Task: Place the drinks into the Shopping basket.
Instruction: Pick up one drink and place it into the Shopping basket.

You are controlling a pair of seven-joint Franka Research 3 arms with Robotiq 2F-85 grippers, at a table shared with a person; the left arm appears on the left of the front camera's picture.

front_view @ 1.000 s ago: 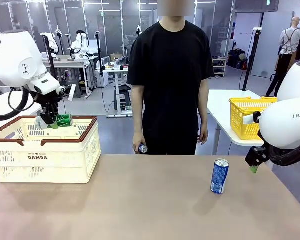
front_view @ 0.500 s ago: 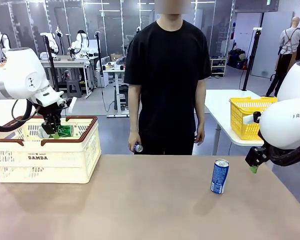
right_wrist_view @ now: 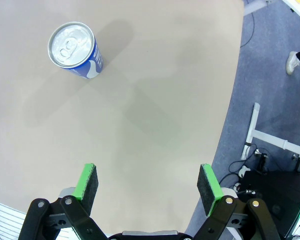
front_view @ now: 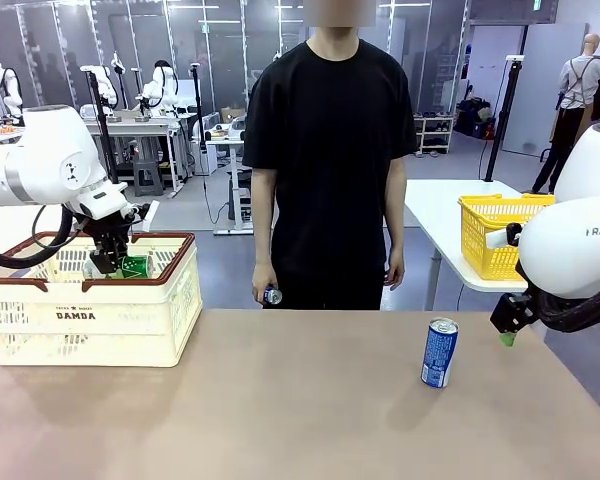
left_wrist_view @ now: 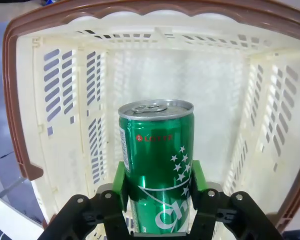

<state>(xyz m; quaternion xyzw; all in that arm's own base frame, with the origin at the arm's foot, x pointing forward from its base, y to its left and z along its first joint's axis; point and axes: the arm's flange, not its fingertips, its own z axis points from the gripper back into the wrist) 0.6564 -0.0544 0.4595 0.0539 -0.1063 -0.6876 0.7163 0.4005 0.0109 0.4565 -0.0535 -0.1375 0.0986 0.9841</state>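
Observation:
My left gripper (front_view: pixel 115 266) is shut on a green can (front_view: pixel 134 266) with white lettering and hangs inside the top of the cream Shopping basket (front_view: pixel 90 318) with the brown rim. In the left wrist view the green can (left_wrist_view: pixel 156 160) sits between the green pads (left_wrist_view: pixel 119 177), with the basket's slotted walls (left_wrist_view: pixel 70 95) around it. A slim blue can (front_view: pixel 439 352) with a silver top stands upright on the table at the right; the right wrist view has the blue can (right_wrist_view: pixel 76 50) at upper left. My right gripper (right_wrist_view: pixel 147 186) is open and holds nothing; it hovers off the table's right edge (front_view: pixel 508 336).
A person in black stands at the far side of the table, holding a small can (front_view: pixel 271 295) in one lowered hand. A yellow mesh basket (front_view: pixel 495 230) sits on a white table behind at the right. The tabletop (front_view: pixel 280 400) between basket and blue can is bare.
My left gripper has gone down with the green can from above the basket's rim into the basket. The person has shifted a little to the left. The right arm has stayed put.

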